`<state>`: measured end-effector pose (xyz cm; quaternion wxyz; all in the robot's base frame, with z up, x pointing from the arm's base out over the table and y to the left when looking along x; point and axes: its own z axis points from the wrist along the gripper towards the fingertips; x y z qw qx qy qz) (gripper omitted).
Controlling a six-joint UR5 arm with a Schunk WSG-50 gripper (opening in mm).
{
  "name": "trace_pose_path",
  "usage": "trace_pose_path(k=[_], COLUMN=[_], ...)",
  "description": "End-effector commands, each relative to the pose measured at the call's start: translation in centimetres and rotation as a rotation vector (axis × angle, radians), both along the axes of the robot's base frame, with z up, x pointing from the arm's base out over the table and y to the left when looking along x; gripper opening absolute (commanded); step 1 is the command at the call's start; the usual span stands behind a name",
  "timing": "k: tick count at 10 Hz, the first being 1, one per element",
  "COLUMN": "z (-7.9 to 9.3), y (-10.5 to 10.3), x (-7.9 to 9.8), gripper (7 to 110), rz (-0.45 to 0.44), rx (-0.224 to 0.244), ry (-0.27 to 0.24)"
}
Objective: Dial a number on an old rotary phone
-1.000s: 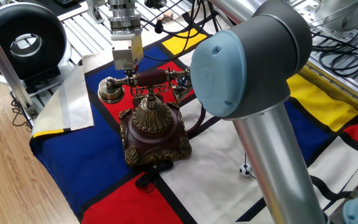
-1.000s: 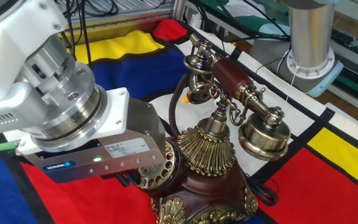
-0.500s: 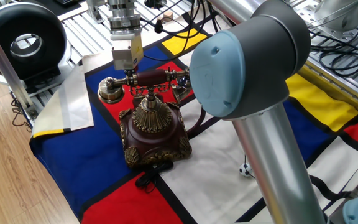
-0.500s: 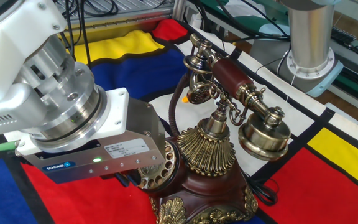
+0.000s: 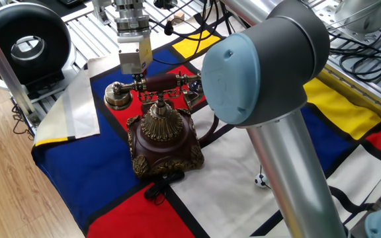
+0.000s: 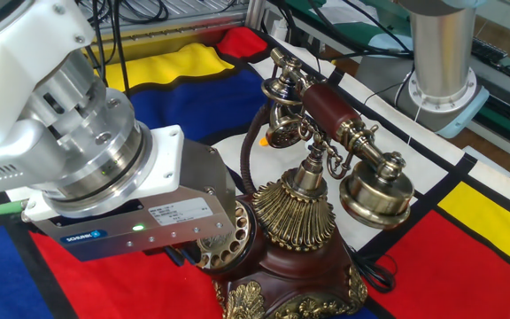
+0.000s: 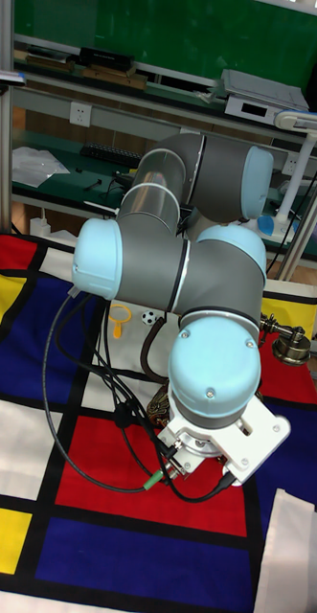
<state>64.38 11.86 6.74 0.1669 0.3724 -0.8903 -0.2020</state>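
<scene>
The old rotary phone (image 5: 164, 135) stands on the coloured cloth, a maroon base with brass trim. Its handset (image 5: 159, 82) lies across the brass cradle. In the other fixed view the phone (image 6: 304, 257) fills the lower middle, with the handset (image 6: 330, 111) above and the brass dial (image 6: 230, 237) on the face turned towards my gripper. My gripper (image 5: 137, 80) hangs behind the phone, just beside the handset. Its fingers show as one narrow tip with no gap. In the other fixed view the gripper's silver body (image 6: 171, 208) hides the fingertips at the dial. The tall fixed view shows a brass handset end (image 7: 292, 345), the cord and a bit of the ornate base.
A big black ring-shaped device (image 5: 25, 39) sits at the back left. A white sheet (image 5: 71, 109) lies left of the phone. The arm's large elbow (image 5: 263, 66) looms at the front right. A small ball (image 5: 262, 180) and a yellow magnifier (image 7: 118, 318) lie on the cloth.
</scene>
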Motion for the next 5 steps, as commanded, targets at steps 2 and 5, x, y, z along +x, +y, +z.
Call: trace_pose_path(k=[2,5], z=[0.05,0.14], y=[0.20,-0.03], x=[0.12,0.15], gripper=[7,7], rz=[-0.004,-0.001], rx=[0.010,0.009], ry=[0.000,0.004])
